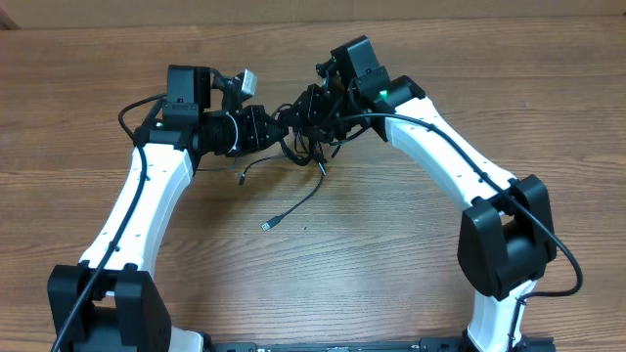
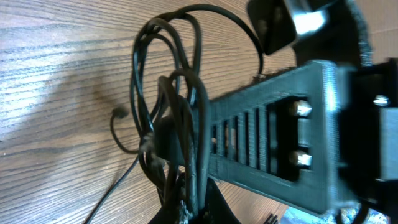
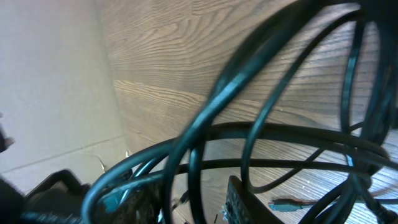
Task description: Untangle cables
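A wood-grain surface (image 1: 391,244) carries a tangle of thin black cables (image 1: 299,147) at its far middle. The left jaws pinch the loops; whether the right jaws are open or closed cannot be told. A silver-tipped plug (image 1: 266,226) trails toward the surface's centre.

Overhead down, wrists close, seemingly sharing cables (image 2: 200,124)

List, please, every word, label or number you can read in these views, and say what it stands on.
None: no readable text on the cables, the table, the left arm or the right arm. The only sign is a green light on the right arm, without writing.
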